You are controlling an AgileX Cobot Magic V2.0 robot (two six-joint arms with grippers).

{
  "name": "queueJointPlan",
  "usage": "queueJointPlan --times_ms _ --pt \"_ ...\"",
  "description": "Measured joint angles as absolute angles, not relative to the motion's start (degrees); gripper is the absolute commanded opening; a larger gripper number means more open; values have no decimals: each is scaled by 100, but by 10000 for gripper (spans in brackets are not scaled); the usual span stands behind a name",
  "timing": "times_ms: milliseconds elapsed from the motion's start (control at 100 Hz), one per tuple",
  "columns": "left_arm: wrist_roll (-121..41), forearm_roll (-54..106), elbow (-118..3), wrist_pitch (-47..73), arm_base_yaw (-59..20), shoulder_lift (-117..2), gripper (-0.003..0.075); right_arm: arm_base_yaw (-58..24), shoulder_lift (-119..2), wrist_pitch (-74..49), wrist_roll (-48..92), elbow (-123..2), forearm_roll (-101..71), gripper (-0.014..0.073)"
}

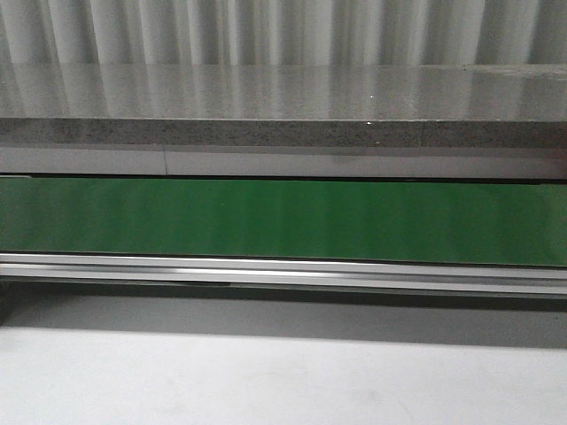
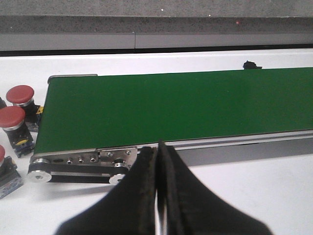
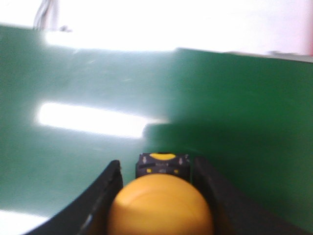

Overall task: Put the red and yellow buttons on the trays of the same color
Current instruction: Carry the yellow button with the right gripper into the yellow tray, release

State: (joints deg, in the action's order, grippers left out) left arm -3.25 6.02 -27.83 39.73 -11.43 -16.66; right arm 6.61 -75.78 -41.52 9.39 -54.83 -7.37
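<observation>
Yellow button (image 3: pixel 160 205) between right tool (image 3: pixel 159 196) fingers, above green belt (image 3: pixel 234 112)

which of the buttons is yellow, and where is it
Only the yellow button between the right tool's fingers, over the green belt. The three by the belt's end in the left wrist view are red-capped.

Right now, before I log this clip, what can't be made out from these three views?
- Trays: in no view.
- Front view: both arms and all buttons out of frame; only the green belt shows.
- Right wrist: yellow button fills the foreground, cut by the edge; contact with the jaws unclear.
- Left wrist: third red button cut by the edge.
</observation>
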Motion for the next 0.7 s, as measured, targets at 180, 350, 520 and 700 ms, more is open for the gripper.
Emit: queueJointPlan --times_ms 180,350,520,700 --pt "-325 602 -2783 3973 -1143 -1666 -20 1867 -7455 -4016 638 -5483 -681 202" --pt "-325 602 -2783 3973 -1143 -1666 -20 2892 -7505 -3826 172 -5483 -655 202" --pt "-325 602 -2783 3973 -1143 -1666 -20 3475 -7843 -3710 -189 -5483 -657 202" --pt "-325 602 -2783 3973 -1143 -1666 -20 3554 -8411 -3406 -330 -5483 -688 202"
